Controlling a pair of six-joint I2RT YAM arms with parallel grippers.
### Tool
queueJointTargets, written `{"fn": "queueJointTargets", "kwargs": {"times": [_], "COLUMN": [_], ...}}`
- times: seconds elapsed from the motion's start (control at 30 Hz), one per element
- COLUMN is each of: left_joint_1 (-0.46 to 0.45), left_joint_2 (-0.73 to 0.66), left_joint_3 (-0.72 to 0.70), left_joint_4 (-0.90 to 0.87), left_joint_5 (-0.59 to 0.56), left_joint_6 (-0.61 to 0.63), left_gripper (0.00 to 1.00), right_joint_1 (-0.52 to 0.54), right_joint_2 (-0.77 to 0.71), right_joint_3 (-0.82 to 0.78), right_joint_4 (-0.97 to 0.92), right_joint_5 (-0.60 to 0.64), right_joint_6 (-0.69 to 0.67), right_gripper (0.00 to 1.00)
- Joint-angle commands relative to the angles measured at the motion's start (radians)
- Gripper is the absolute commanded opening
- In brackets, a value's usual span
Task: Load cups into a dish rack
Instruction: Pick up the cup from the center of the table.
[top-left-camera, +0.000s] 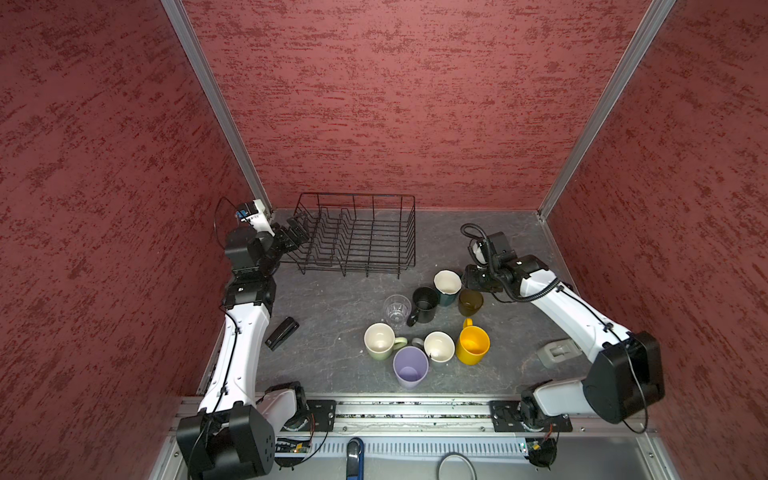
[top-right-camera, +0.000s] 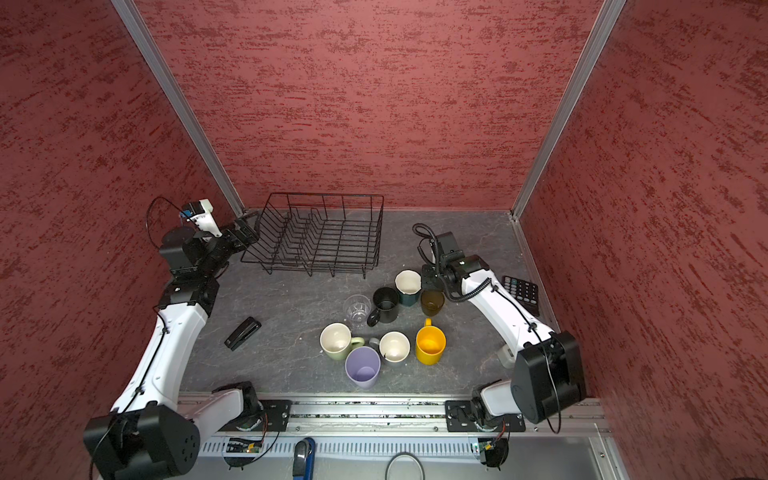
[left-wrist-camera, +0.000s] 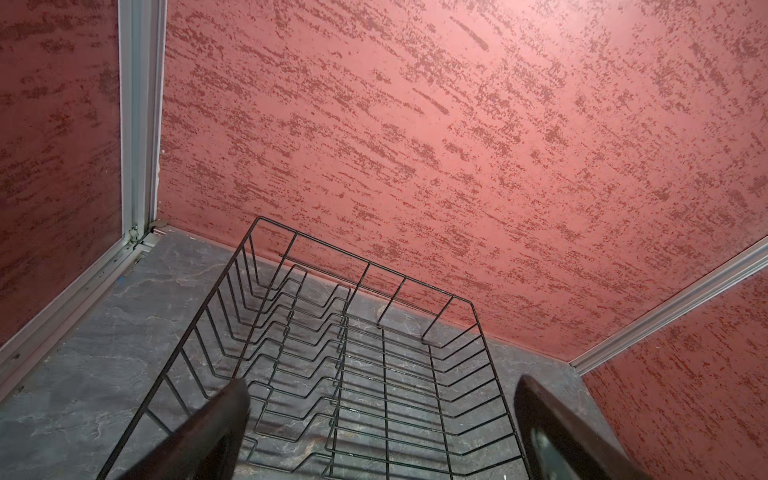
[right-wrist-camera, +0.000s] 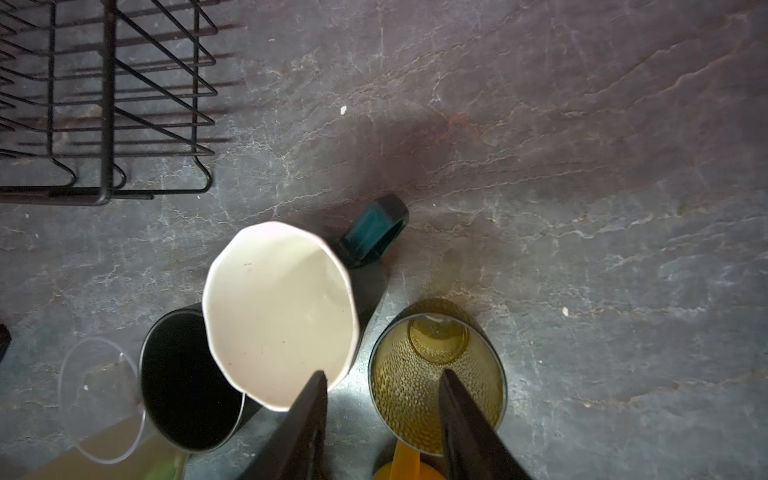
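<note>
The teal mug (right-wrist-camera: 405, 395) looks light but slippery, so the right claw (right-wrist-camera: 383, 372), half open and empty, should pinch its thin rim.

The counter (top-left-camera: 328, 303) is grey with pale veining; the walls (top-left-camera: 415, 104) are mottled red. The dish rack (top-left-camera: 357, 239) is black. The teal mug (right-wrist-camera: 278, 316) is cream inside; the amber tumbler (right-wrist-camera: 407, 386) is dimpled.
</note>
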Motion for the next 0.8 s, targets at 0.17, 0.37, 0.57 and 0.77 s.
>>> {"fn": "queueJointTargets", "kwargs": {"times": [0.17, 0.37, 0.57, 0.77], "left_joint_1": [0.014, 0.020, 0.020, 0.022], "left_joint_2": [-0.022, -0.025, -0.029, -0.029], "left_joint_3": [-0.010, -0.012, -0.017, -0.018], "left_joint_4": [0.004, 0.006, 0.006, 0.011], "left_joint_5": [-0.007, -0.007, -0.012, -0.013], "left_joint_6": [0.013, 0.008, 0.007, 0.005], "left_gripper": [1.00, 1.00, 1.00, 1.00], "right_joint_1": [0.017, 0.030, 0.039, 0.049], "right_joint_2": [0.051, 0.084, 0.130, 0.194], "right_joint_3": [0.050, 0.040, 0.045, 0.075], "right_joint_4": [0.046, 0.068, 0.108, 0.114], "right_joint_5": [0.020, 0.011, 0.019, 0.044], "right_joint_6": [-0.003, 0.001, 0.006, -0.001], "right_gripper": [0.43, 0.41, 0.36, 0.31]}}
